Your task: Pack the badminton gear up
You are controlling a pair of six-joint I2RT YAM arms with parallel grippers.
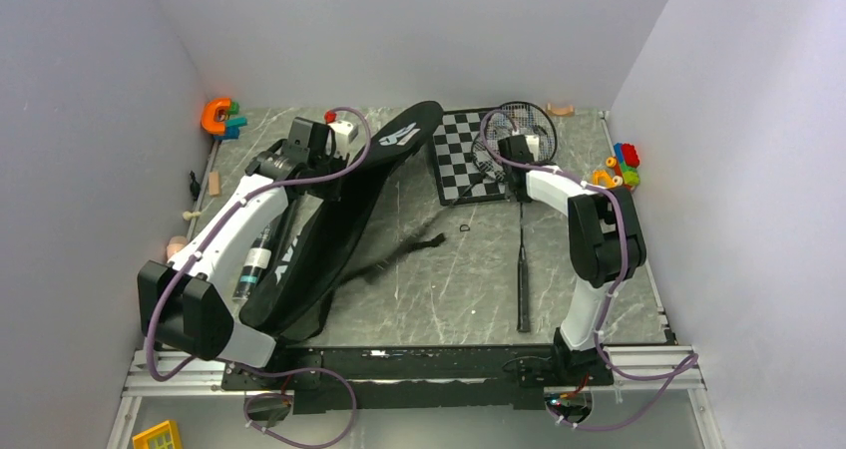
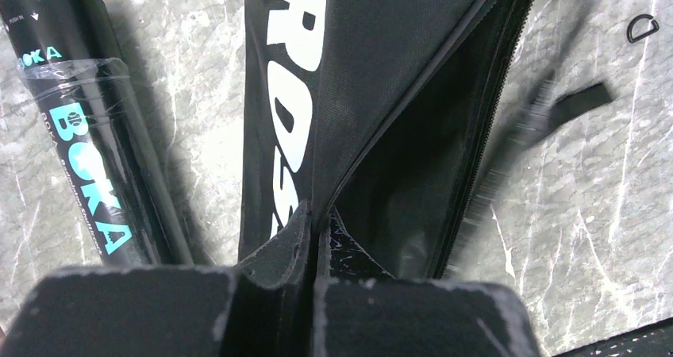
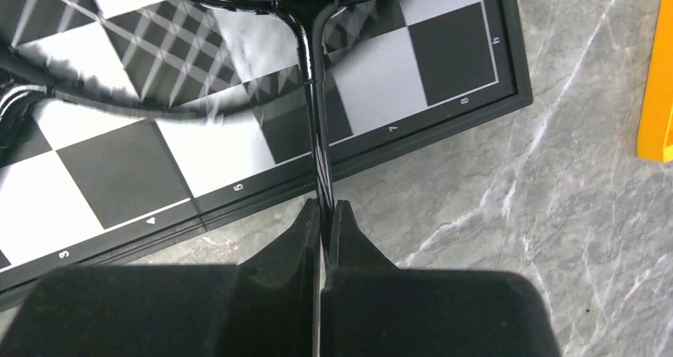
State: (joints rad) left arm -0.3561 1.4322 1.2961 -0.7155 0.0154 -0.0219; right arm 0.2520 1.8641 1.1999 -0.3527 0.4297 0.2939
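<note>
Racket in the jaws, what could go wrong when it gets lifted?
The right jaws pinch just the thin shaft of the racket, so it might twist or slip. Its head lies over the chessboard and could bump it. The left jaws hold the bag by its edge; the opening looks narrow, so the head may snag.

- Racket bag: sprawls diagonally across left half.
- Chessboard: occupies far centre.
- Table: bare, passable stretch between bag strap and racket.

The grey marbled table carries a racket bag, a dark tube, a chessboard, two rackets and colourful toys.
</note>
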